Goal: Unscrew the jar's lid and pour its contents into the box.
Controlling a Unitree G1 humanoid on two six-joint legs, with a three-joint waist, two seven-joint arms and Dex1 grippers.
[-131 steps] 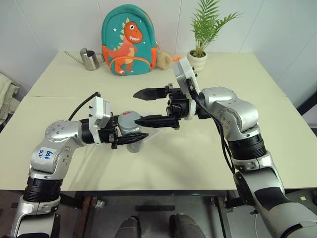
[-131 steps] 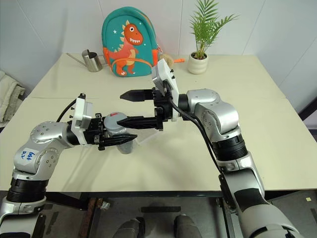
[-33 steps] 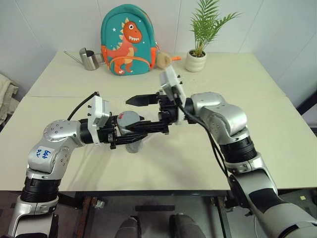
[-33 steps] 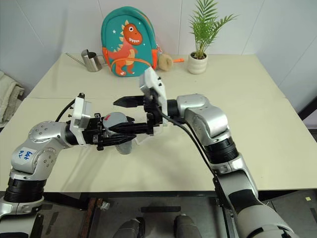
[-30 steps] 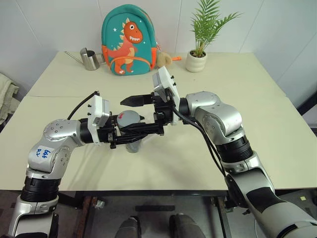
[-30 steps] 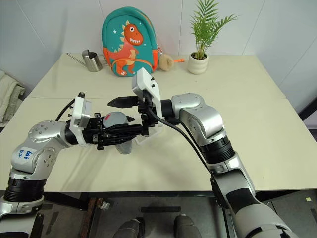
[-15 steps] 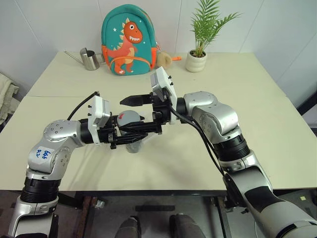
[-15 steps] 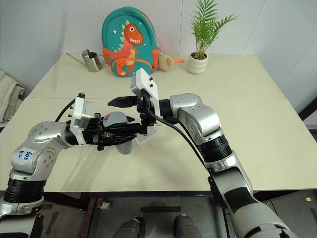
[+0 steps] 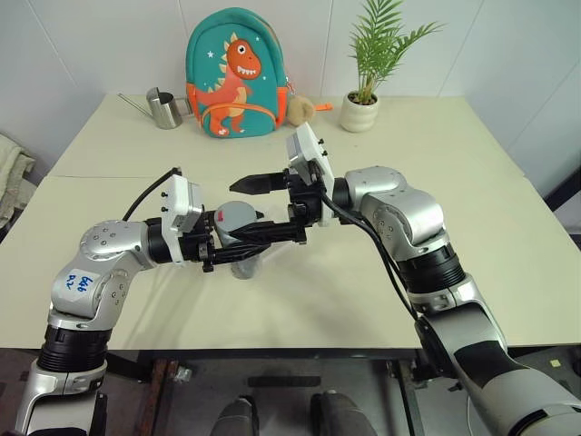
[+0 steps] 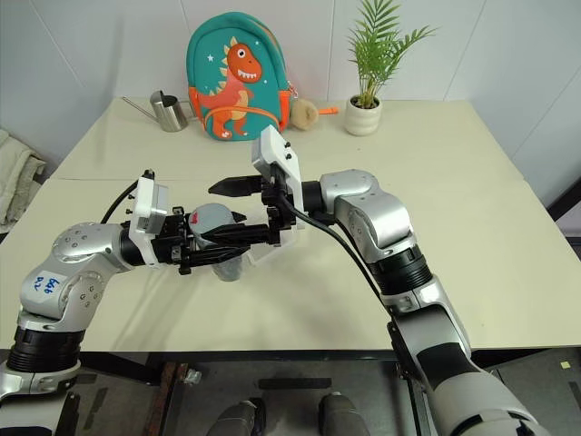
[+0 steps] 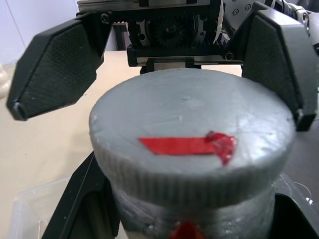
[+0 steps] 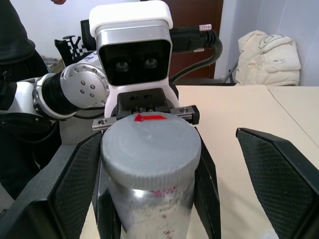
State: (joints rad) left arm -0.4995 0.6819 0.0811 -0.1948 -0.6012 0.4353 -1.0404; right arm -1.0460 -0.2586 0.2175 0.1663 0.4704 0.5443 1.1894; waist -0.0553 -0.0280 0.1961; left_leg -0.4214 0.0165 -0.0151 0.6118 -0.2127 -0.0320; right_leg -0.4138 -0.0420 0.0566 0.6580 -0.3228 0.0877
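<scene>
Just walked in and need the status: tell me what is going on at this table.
The robot is partway into opening a jar. Its left gripper is shut on the jar, holding it upright above the table. The right gripper is open, one finger on each side of the grey lid without clamping it. The lid is on the jar, but unscrewing has begun. The clear box sits on the table just behind the jar.

Cream table bearing, along its far edge, a steel watering can, a dinosaur backpack, a small plush toy and a potted plant.
</scene>
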